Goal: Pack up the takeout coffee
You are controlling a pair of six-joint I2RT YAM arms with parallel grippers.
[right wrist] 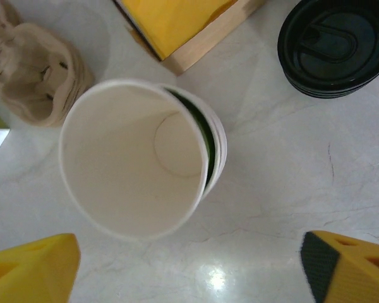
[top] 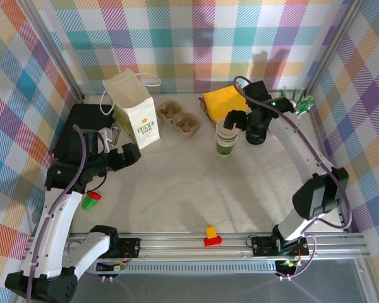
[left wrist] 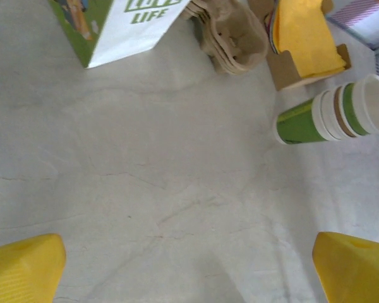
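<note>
While hovering over the small cream paper cup with green lower band (right wrist: 136, 158), grips nothing yet. Right gripper (right wrist: 189, 265) empty, yellow fingertips spread wide at the bottom corners of the right wrist view.

Cup upright on table, long axis vertical, open mouth facing straight up into that camera. Sits below and ahead of the fingertips, offset toward the lower-left one, not yet between them. Looks nested on a few more cups — extra rims visible in left wrist view; cannot tell how tightly. No lid on, no liquid visible inside.

Left gripper (left wrist: 188, 271) also spread open and empty, well apart from cup, nearer the white paper bag with green print (top: 134, 107). Right arm clearly the nearer one. Judged next move: drop, close across cup wall under the rim, lift straight up along the axis. Risks: dragging the nested cups along, or crushing thin paper.

Pale marbled tabletop (top: 177, 189) smooth, bare on cup's near side. Brown moulded-pulp cup carrier (top: 179, 117) between bag and cup. Yellow napkins in a wooden holder (top: 222, 101) just behind cup. Stack of black plastic lids (right wrist: 335, 47) near it, under the right arm. Plaid cloth walls (top: 196, 38) all round. Packing apparently not begun — cup outside both carrier and bag.
</note>
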